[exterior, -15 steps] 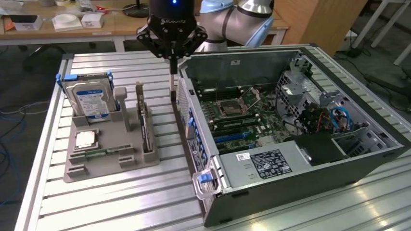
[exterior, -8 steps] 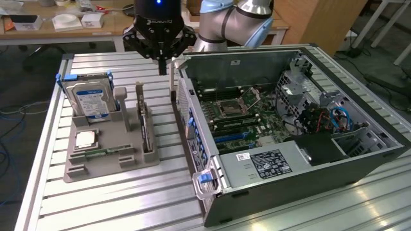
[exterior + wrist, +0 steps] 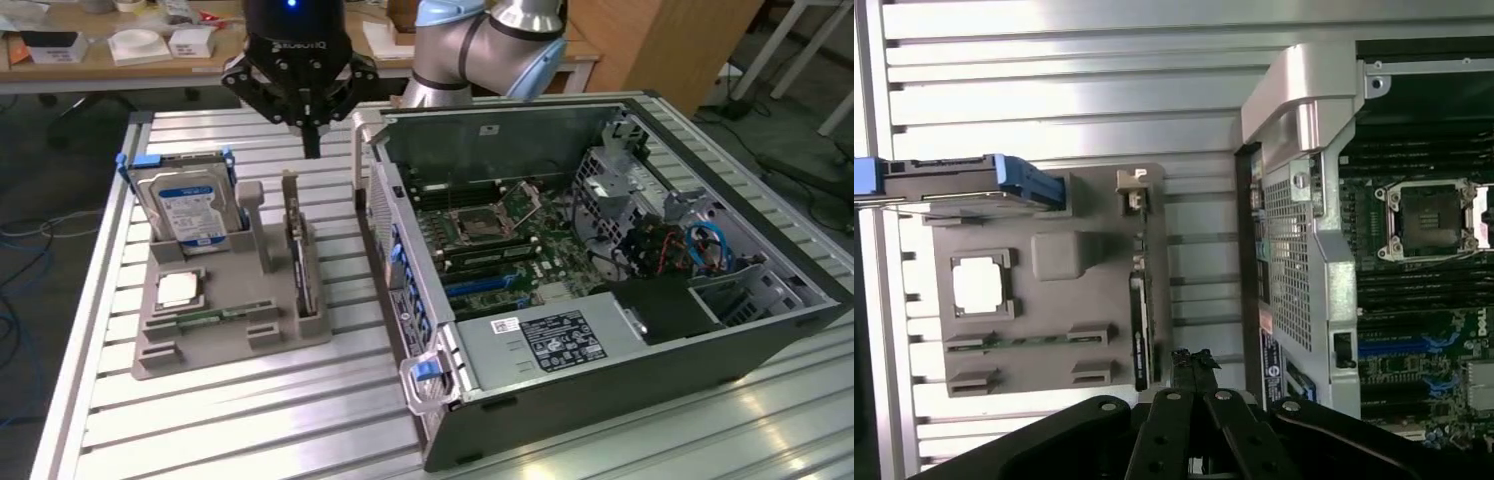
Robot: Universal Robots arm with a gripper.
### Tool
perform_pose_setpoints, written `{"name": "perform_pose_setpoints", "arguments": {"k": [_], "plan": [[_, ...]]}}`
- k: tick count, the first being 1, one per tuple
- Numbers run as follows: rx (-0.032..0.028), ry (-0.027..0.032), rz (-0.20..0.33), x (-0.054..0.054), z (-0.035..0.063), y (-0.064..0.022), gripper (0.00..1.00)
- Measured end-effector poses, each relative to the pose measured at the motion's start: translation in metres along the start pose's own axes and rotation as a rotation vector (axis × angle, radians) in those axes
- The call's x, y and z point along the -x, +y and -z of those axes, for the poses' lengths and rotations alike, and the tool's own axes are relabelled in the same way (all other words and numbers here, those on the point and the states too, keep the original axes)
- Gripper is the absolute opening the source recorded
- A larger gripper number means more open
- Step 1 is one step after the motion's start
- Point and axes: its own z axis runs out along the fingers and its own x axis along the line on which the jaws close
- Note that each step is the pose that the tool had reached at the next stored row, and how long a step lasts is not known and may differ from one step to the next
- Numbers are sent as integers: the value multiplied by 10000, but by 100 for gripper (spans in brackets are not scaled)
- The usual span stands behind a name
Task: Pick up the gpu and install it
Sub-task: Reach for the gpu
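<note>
Likely light, stiff and fragile, the gpu point(image 3: 307, 270) suits an upper-edge hold; the gripper point(image 3: 312, 140) hangs closed, empty.

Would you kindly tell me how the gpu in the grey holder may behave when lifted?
The gpu looks like a thin flat board, so it likely stays stiff. It stands on edge in a slot of the holder, so a sideways pull might jam or tilt it. Being so slim, it is probably light.
</note>
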Motion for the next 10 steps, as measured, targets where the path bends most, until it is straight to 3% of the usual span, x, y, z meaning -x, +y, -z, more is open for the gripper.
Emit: {"name": "perform_pose_setpoints", "arguments": {"k": [10], "plan": [[-2, 0, -13, -306, 8, -24, 10]]}}
